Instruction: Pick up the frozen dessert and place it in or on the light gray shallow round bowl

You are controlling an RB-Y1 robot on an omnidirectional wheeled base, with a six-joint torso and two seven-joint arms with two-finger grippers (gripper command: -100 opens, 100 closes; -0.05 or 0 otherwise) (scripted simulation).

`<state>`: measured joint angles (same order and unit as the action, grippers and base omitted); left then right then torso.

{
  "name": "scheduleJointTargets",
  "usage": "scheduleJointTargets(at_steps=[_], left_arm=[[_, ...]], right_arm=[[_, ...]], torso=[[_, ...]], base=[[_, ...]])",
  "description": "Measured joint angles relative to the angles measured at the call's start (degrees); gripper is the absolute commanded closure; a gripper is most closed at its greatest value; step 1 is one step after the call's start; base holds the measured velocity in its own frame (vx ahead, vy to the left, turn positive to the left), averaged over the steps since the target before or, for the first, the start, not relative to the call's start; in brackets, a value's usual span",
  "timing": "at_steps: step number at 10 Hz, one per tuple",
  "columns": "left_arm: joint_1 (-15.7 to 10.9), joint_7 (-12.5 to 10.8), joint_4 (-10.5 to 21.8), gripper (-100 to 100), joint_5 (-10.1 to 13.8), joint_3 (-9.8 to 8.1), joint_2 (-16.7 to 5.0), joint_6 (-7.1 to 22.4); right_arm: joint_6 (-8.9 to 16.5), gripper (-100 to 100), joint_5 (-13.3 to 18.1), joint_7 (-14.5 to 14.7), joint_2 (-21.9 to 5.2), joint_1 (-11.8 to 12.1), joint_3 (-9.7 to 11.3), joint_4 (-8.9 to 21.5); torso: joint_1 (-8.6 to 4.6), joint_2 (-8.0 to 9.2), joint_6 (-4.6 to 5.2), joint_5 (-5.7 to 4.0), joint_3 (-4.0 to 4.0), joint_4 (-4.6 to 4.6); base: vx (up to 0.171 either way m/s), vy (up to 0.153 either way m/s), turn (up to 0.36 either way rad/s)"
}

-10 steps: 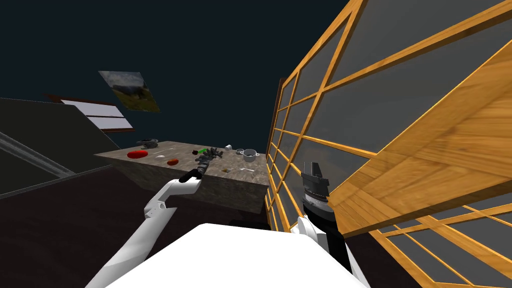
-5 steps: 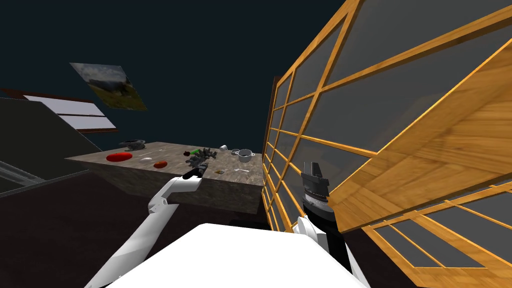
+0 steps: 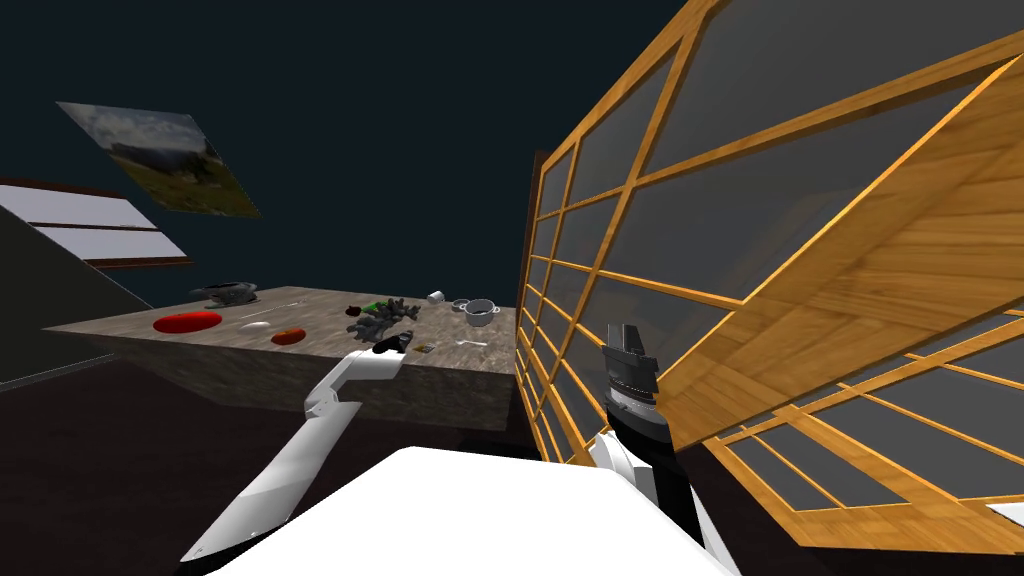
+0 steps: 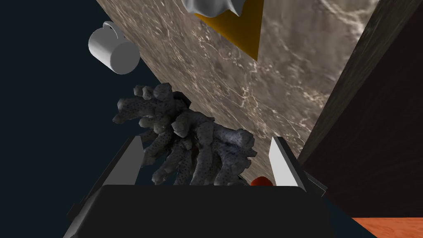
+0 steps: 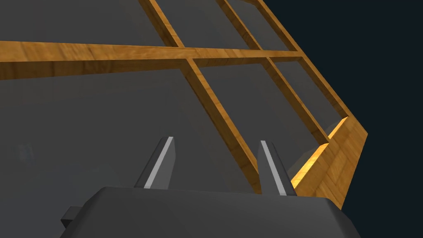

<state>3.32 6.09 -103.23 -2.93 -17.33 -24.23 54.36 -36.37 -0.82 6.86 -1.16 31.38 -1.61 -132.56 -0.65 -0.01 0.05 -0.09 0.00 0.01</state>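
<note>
Wooden lattice screen [image 3: 760,250] fills the right half of the head view, while a brown stone-patterned counter [image 3: 450,375] runs across the middle left of the frame. At the counter's near edge, centre frame, the left gripper [image 4: 206,139] stands spread wide and empty, its blades framing a grey coral-like ornament [image 4: 186,140] that sits directly ahead of it. The right gripper [image 5: 215,142], likewise parted and holding nothing, is raised beside the screen, lower centre-right. Past the coral sits a white mug [image 4: 113,51]; the frozen dessert [image 4: 239,33], a yellow cone topped with a pale scoop, lies by the counter's near edge, just right of the left gripper and untouched. A pale shallow dish [image 3: 255,325], probably the target bowl, rests left of centre, near a red plate [image 3: 187,321]. The step in hand appears to be the approach. Done well, the hand would keep clear of the coral without nudging it. It would then line its blades across the cone's sides, not the soft scoop, and close only once the cone sits squarely between them.
</note>
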Motion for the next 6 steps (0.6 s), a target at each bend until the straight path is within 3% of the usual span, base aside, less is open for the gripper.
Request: scheduleJointTargets(at_steps=[3,6], left_arm=[[-0.98,-0.03,1.55,-100,-1.56,0.61,-0.45,4.19],[-1.52,0.00,3.03,-100,-3.28,1.49,-0.75,9.10]], right_arm=[[0.00,0,0.00,0.00,0.00,0.00,0.00,0.00],[0.00,0,0.00,0.00,0.00,0.01,0.00,0.00]], torso=[[0.04,0.03,-0.01,0.01,0.01,0.00],[0.01,-0.12,-0.01,0.00,-0.07,-0.03]], base=[[0.043,-0.095,-0.072],[0.085,-0.097,-0.055]])
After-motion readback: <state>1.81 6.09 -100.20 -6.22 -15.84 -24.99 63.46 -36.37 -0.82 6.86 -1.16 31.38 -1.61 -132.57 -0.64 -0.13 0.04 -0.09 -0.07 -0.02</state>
